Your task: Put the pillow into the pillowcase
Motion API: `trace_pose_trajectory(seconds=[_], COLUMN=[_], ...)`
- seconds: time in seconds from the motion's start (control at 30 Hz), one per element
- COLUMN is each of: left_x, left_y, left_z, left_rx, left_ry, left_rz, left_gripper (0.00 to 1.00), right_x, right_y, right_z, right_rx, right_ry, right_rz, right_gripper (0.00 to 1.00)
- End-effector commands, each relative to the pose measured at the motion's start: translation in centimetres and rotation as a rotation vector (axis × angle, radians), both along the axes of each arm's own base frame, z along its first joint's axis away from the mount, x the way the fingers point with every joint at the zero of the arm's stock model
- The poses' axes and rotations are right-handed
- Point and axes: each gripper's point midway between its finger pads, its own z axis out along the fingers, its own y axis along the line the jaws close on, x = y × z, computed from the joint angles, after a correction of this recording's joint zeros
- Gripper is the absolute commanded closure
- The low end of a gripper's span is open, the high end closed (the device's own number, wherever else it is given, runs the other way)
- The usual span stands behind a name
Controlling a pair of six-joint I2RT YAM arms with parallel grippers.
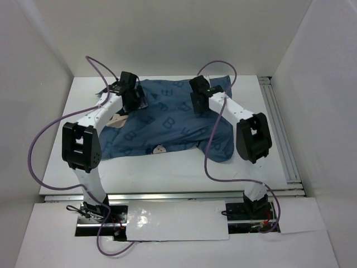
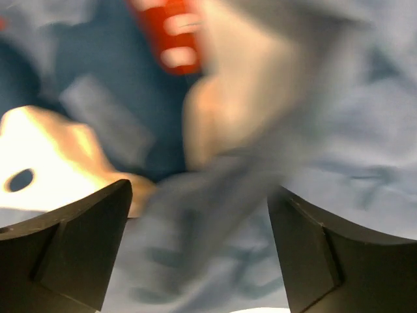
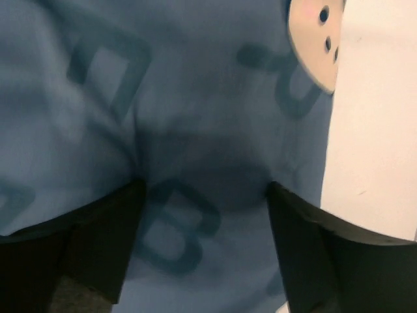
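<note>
The denim-blue pillowcase (image 1: pixel 173 120), printed with letters and mouse faces, lies spread and rumpled across the middle of the table. The plain white pillow shows in no view. My left gripper (image 1: pixel 133 100) hangs low over the case's far left part. In the left wrist view it (image 2: pixel 199 195) is open, with a blurred fold of the pillowcase (image 2: pixel 215 215) between the jaws, near a red bow (image 2: pixel 172 32) and a cream mouse face (image 2: pixel 45 156). My right gripper (image 1: pixel 198 106) is over the far right part. It (image 3: pixel 205 195) is open, held above the pillowcase (image 3: pixel 176 228) over a letter B.
The white table (image 1: pixel 167 176) is walled on three sides by white panels. A metal rail (image 1: pixel 281 128) runs along its right edge. Purple cables loop beside both arms. Bare table (image 3: pixel 371 130) shows beside the case in the right wrist view.
</note>
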Motion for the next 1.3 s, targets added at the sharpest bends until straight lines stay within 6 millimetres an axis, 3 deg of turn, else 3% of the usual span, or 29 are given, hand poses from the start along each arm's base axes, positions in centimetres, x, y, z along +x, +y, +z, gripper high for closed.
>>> trace_pose_trajectory(seconds=[0.0,0.03,0.07,0.1,0.13,0.17,0.2,0.23,0.27,0.3,0.33,0.4,0.47,0.53,0.67,0.87,1.0,1.07,1.17,1.2,1.27], left_x=[-1.8,-2.1,-3.6,-4.4,-5.5,-6.5,-8.5,-9.6,-11.2,-13.8,-15.1,-18.3,-20.0,-20.8,-20.5,-17.4,-17.3,-17.2,-17.1,-17.2,-16.9], left_y=[3.5,4.9,5.7,6.4,7.9,8.7,9.5,10.3,11.6,12.2,12.7,14.2,15.1,16.7,19.0,18.0,18.1,18.3,18.2,17.9,17.7], left_z=[3.1,3.7,2.8,2.9,4.5,4.4,2.3,1.9,2.0,-0.8,-1.9,-4.6,-6.0,-7.4,-8.9,-11.0,-13.1,-13.7,-14.5,-14.8,-14.7], left_rx=[-0.034,-0.052,-0.056,-0.065,-0.079,-0.085,-0.078,-0.083,-0.091,-0.096,-0.104,-0.130,-0.139,-0.129,-0.102,-0.191,-0.183,-0.174,-0.186,-0.195,-0.208], left_ry=[-0.024,-0.043,-0.018,-0.020,-0.060,-0.063,-0.014,-0.009,-0.016,0.061,0.084,0.141,0.172,0.157,0.130,0.075,0.119,0.126,0.146,0.159,0.150], left_rz=[0.095,0.147,0.175,0.203,0.245,0.297,0.336,0.380,0.442,0.515,0.557,0.689,0.758,0.830,0.861,0.741,0.735,0.741,0.716,0.712,0.688], left_gripper=[0.00,0.00,0.00,0.00,0.00,0.00,0.00,0.00,0.00,0.00,0.00,0.00,0.00,0.00,0.00,0.00,0.01,0.11,0.89,1.00,1.00], right_x=[-1.1,-2.1,-2.8,-3.5,-4.1,-4.9,-5.7,-7.2,-7.8,-8.8,-9.9,-11.0,-11.8,-12.7,-13.9,-16.2,-17.4,-18.5,-19.1,-19.8,-20.8], right_y=[1.4,1.8,1.6,0.3,-0.1,-0.5,-0.8,-2.1,-2.5,-2.8,-3.9,-4.8,-6.0,-6.1,-6.4,-7.7,-8.5,-8.4,-8.4,-8.5,-8.1], right_z=[7.4,9.7,10.0,8.5,8.7,8.7,10.8,8.5,8.3,9.2,7.4,7.2,5.3,4.4,2.1,0.8,0.5,-0.3,-0.6,-1.6,-3.0], right_rx=[0.232,0.329,0.375,0.406,0.461,0.492,0.550,0.549,0.583,0.606,0.605,0.630,0.621,0.632,0.598,0.585,0.587,0.587,0.601,0.593,0.613], right_ry=[-0.153,-0.187,-0.195,-0.184,-0.194,-0.199,-0.255,-0.213,-0.222,-0.253,-0.223,-0.232,-0.202,-0.158,-0.060,-0.041,-0.036,-0.001,0.016,0.043,0.084], right_rz=[0.059,0.084,0.085,0.057,0.027,0.014,0.024,-0.025,-0.065,-0.068,-0.115,-0.158,-0.204,-0.204,-0.182,-0.224,-0.254,-0.257,-0.258,-0.266,-0.266], right_gripper=[0.12,0.07,0.06,0.06,0.06,0.05,0.05,0.05,0.05,0.05,0.05,0.04,0.04,0.04,0.01,0.00,0.00,0.00,0.00,0.00,0.00])
